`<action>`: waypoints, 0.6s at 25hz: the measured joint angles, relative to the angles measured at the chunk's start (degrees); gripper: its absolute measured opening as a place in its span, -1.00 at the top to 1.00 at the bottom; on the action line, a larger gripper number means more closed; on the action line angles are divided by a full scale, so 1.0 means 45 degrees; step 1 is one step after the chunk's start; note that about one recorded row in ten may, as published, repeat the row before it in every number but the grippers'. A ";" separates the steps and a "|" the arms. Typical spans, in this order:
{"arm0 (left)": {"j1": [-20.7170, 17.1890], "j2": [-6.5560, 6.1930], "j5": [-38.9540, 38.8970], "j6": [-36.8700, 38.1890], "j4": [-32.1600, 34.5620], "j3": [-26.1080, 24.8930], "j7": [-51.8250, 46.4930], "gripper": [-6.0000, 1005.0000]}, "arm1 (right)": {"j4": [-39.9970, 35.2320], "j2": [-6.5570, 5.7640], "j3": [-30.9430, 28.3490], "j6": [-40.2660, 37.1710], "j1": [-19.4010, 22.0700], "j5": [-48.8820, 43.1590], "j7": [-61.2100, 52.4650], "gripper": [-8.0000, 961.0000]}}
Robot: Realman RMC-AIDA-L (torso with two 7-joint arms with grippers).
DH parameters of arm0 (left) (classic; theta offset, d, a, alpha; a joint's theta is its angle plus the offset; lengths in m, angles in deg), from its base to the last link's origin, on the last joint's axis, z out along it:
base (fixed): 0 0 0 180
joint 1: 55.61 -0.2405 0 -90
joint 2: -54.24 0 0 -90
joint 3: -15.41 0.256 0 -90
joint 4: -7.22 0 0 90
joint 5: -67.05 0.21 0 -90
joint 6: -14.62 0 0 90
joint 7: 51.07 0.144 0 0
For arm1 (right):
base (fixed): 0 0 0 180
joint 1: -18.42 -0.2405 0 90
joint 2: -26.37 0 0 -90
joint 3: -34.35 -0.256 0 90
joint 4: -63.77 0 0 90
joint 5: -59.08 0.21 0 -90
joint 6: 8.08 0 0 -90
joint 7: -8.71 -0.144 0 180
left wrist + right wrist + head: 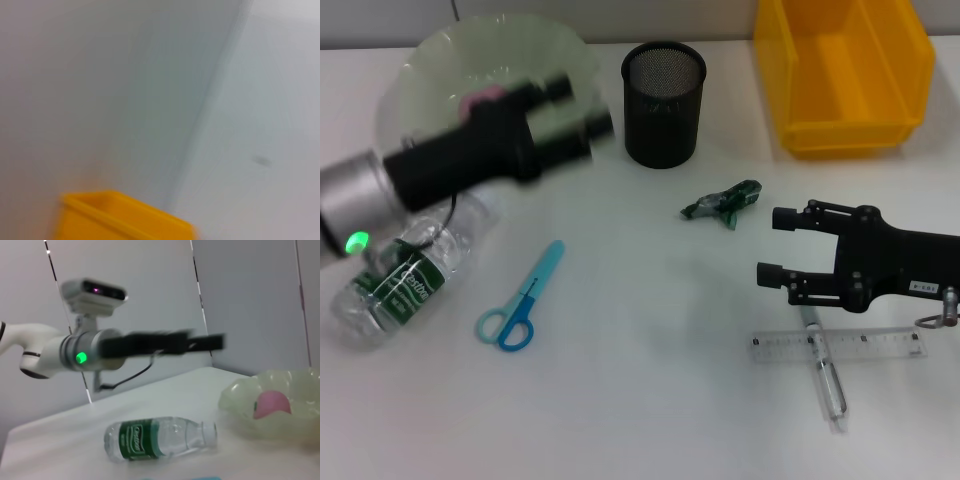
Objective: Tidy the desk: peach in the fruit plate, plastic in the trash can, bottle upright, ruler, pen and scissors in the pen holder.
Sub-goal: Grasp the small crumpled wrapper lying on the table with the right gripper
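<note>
We have the peach in the plate; beside it, bottle, scissors, wrapper, ruler and pen remain. Right gripper is spread empty; so is the left gripper.

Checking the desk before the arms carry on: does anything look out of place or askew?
The bottle lies on its side by the plate. The scissors, ruler and pen lie loose on the desk, the pen crossing the ruler, outside the holder. A crumpled green wrapper sits mid-desk. The peach is in the plate.
</note>
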State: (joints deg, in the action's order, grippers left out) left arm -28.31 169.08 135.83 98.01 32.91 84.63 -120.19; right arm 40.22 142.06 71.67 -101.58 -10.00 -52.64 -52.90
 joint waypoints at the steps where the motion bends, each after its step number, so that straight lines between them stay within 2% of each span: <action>1: -0.0116 -0.0064 0.0606 0.0664 0.0114 -0.0041 -0.0050 -0.68 | -0.0010 -0.0022 -0.0008 -0.0085 -0.0032 0.0001 -0.0136 -0.44; 6: -0.0633 -0.0239 0.2009 0.2102 0.0222 -0.0153 0.0305 -0.67 | -0.0491 -0.0078 -0.0015 -0.0447 -0.0111 0.0003 -0.0917 -0.44; 10: -0.1129 -0.0266 0.2327 0.2352 0.0175 -0.0157 0.0869 -0.67 | -0.1353 -0.0078 0.0040 -0.0942 -0.0319 -0.0001 -0.2360 -0.43; 11: -0.1187 -0.0266 0.2329 0.2364 0.0169 -0.0161 0.0926 -0.67 | -0.1695 -0.0086 0.0070 -0.1080 -0.0396 -0.0017 -0.2930 -0.43; 12: -0.1332 -0.0254 0.2343 0.2411 0.0175 -0.0162 0.1080 -0.67 | -0.2731 -0.0090 0.0127 -0.1367 -0.0568 -0.0087 -0.4524 -0.43; 13: -0.1332 -0.0254 0.2343 0.2411 0.0175 -0.0162 0.1080 -0.67 | -0.2731 -0.0090 0.0127 -0.1367 -0.0568 -0.0087 -0.4524 -0.43; 15: -0.1369 -0.0229 0.2351 0.2462 0.0135 -0.0161 0.1220 -0.67 | -0.3925 -0.0092 0.0203 -0.1593 -0.0818 -0.0304 -0.6029 -0.43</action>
State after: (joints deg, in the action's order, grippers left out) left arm -34.47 168.05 146.41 109.09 33.51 83.91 -114.70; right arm 22.55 141.65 72.58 -108.75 -13.68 -54.01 -80.03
